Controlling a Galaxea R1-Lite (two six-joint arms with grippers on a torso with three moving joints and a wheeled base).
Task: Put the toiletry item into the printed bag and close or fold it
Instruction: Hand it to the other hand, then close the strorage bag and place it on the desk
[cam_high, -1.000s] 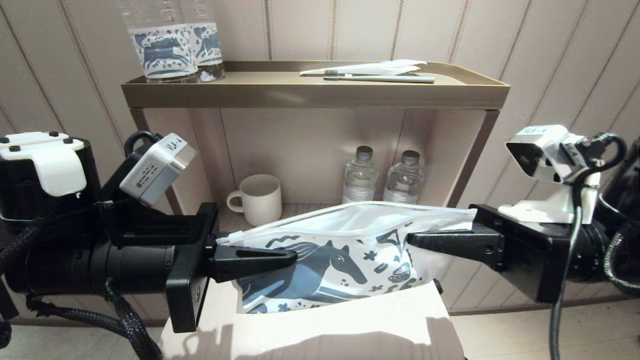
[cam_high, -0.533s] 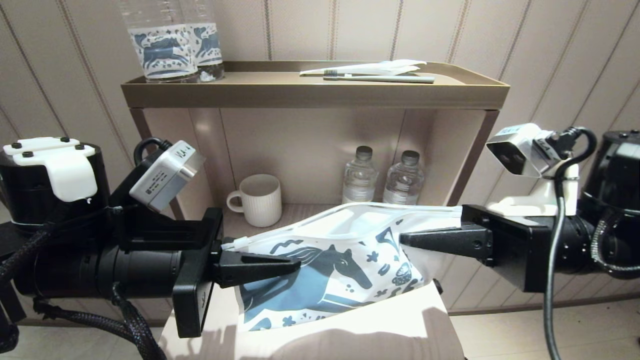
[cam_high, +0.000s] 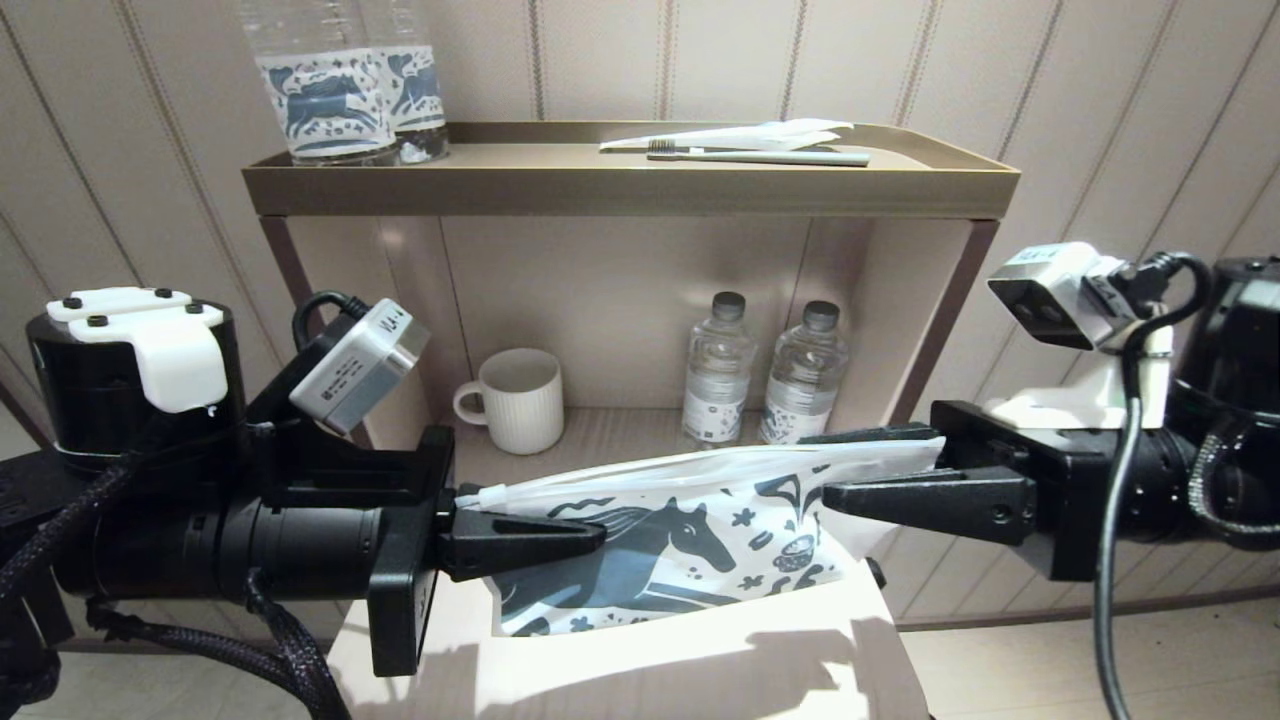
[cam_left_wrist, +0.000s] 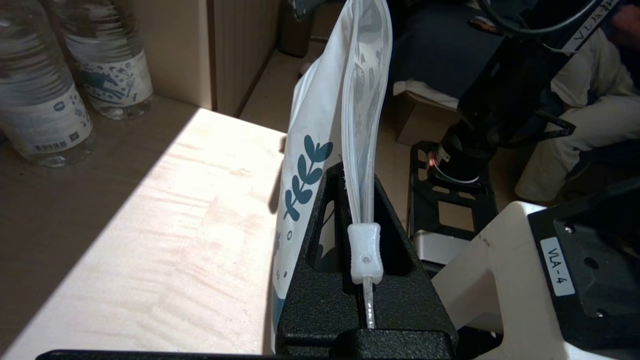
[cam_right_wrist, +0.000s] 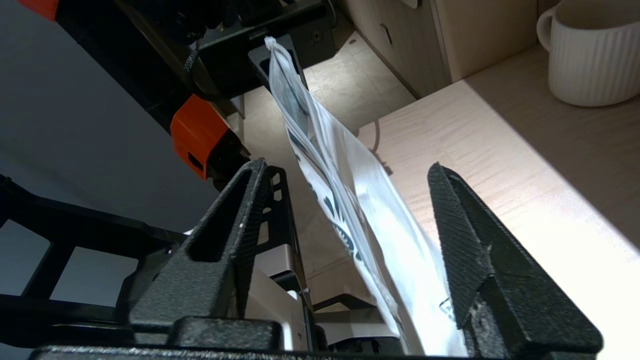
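So the printed bag (cam_high: 680, 545) hangs lengthwise between both arms, just above the table's front edge. Left gripper (cam_left_wrist: 362, 280) is clamped on the zip end by the slider (cam_left_wrist: 365, 252). Right gripper (cam_right_wrist: 345, 240) sits spread wide around the other end, not pinching. Toothbrush (cam_high: 760, 156) lies way back on the shelf top.

The printed bag (cam_high: 690, 540) had a wide open mouth before, but it went flat and dropped lower. The right gripper (cam_high: 835, 470) let go, and its fingers (cam_right_wrist: 480, 260) spread apart with the bag's end between them.
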